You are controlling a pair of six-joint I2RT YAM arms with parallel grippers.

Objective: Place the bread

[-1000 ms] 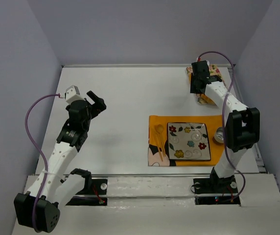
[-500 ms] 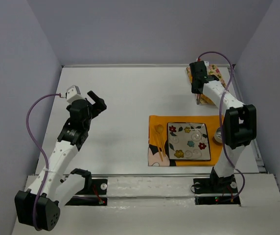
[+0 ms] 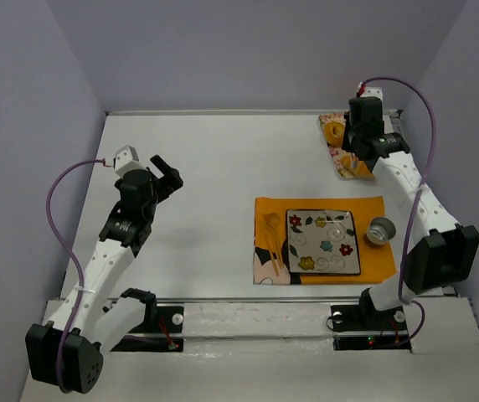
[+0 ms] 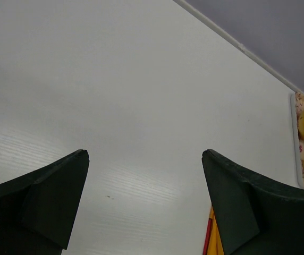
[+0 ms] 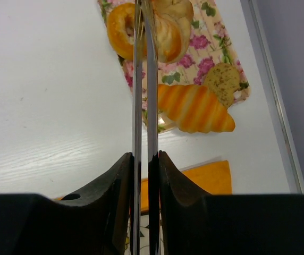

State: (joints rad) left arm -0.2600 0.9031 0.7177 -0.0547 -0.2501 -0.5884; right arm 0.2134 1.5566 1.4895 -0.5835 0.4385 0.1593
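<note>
My right gripper (image 5: 144, 8) is closed on tongs, their tips at the bread (image 5: 173, 32) above the cloth (image 5: 208, 61), I think to carry it to the plate (image 3: 291, 243).

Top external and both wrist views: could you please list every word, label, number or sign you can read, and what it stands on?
None: no text, number or logo is readable in any view.
The plate carries only painted flowers, the orange mat a printed figure, the floral cloth blossoms.

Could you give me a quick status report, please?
Left gripper open, away left. Right gripper shut on tongs, tips at the bread on floral cloth. Orange ring, loaf close by.
</note>
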